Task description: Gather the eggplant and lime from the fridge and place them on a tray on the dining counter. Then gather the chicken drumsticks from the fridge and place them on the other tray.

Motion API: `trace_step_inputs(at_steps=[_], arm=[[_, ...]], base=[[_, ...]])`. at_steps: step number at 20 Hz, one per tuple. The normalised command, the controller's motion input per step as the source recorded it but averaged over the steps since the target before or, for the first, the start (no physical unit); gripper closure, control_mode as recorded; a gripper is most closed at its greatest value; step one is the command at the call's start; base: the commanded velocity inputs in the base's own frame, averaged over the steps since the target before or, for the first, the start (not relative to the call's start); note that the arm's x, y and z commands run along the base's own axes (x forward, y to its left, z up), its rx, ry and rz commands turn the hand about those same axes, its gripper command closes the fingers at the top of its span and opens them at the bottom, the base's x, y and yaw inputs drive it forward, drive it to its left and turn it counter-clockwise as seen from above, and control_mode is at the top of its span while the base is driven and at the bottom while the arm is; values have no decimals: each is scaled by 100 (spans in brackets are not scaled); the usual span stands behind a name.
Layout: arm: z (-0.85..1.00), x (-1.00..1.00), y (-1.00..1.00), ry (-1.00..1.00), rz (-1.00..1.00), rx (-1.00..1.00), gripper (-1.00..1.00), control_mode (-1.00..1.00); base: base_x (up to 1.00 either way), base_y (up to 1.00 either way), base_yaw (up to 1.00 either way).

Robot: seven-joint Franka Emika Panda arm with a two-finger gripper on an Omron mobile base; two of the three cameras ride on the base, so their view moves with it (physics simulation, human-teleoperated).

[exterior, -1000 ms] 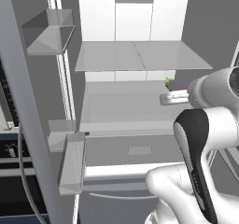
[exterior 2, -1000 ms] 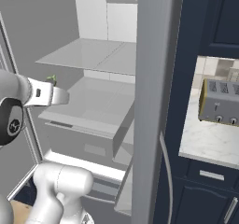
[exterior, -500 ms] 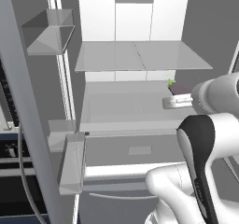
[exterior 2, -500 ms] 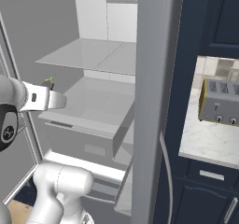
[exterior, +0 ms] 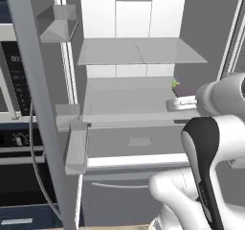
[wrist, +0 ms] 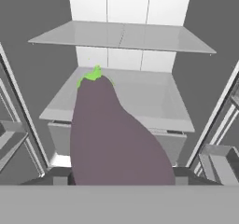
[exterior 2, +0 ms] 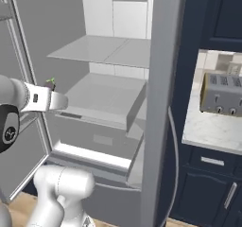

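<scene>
The long, dull-purple eggplant with a bright green stem cap is filling the hand view, its fat end sitting low between the finger tips and its cap pointing toward the fridge's back wall. The two-finger gripper is clasping it, holding it in front of the open fridge. Beyond it, the pale grey lower fridge shelf and the grey upper shelf are lying bare. The tall grey fridge door is standing open just beside the arm.

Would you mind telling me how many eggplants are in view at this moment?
1: the eggplant is in the jaws in front of the open fridge. More items may be hidden.
</scene>
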Motion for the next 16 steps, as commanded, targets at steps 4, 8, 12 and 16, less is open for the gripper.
trace_step_inputs(at_steps=[4,8,12,16], arm=[[0,0,0,0,0,0,100,100],[0,0,0,0,0,0,100,100],[0,0,0,0,0,0,100,100],[0,0,0,0,0,0,100,100]], base=[[-85,5,-15],[-99,0,-34],[-98,-4,-47],[-82,-5,-62]])
